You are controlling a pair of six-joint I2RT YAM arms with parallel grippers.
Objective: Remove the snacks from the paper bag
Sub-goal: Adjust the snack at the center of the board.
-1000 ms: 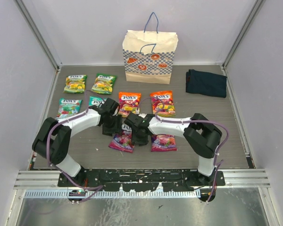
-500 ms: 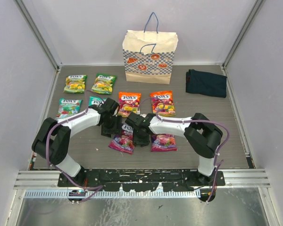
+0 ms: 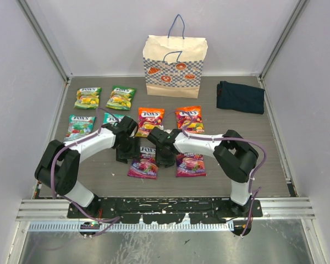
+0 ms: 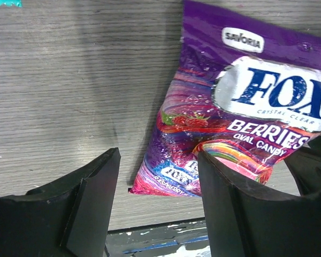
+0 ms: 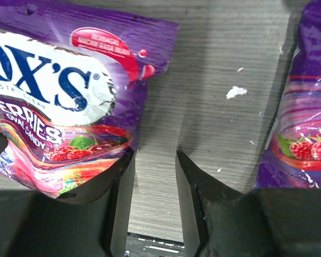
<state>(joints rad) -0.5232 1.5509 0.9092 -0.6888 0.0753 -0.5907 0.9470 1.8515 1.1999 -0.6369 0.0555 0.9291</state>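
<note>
Collision looms: left gripper (image 4: 158, 154), wide and empty, and right gripper (image 5: 154, 153), narrowly parted and empty, crowd one purple packet (image 3: 143, 165); either finger could drag it toward six o'clock.

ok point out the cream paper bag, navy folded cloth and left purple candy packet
cream paper bag (image 3: 175, 55), top view, plain upper front
navy folded cloth (image 3: 240, 97), top view, its middle
left purple candy packet (image 4: 262, 133), left wrist view, berries lettering

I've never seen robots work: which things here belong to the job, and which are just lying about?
Job: cream paper carrier bag with blue-checkered band; eight glossy flat Fox's candy packets, green, teal, orange, purple.
Lying about: dark navy folded cloth.
</note>
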